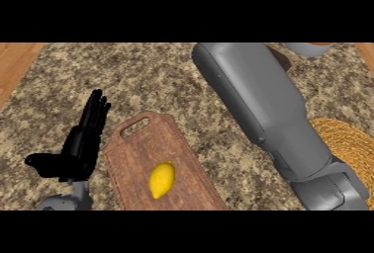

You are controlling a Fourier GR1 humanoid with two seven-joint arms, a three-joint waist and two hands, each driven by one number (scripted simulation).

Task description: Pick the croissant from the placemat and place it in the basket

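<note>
My left hand (76, 148) rests open at the lower left of the counter, fingers straight and pointing up, with nothing in it. My right forearm (263, 108) crosses the view from the lower right corner up to the top centre. No right hand shows at either end of it. A round woven orange placemat (345, 141) lies at the right edge, partly covered by that forearm. I see no croissant. A grey object (314, 48) and a brown piece (283, 58) show at the top right, mostly cut off or hidden by the arm.
A brown wooden cutting board (157, 150) with a handle hole lies at the lower centre, and a yellow lemon (162, 180) sits on it. The counter top (146, 74) is speckled stone, with wooden strips at its far left (15, 64) and top right.
</note>
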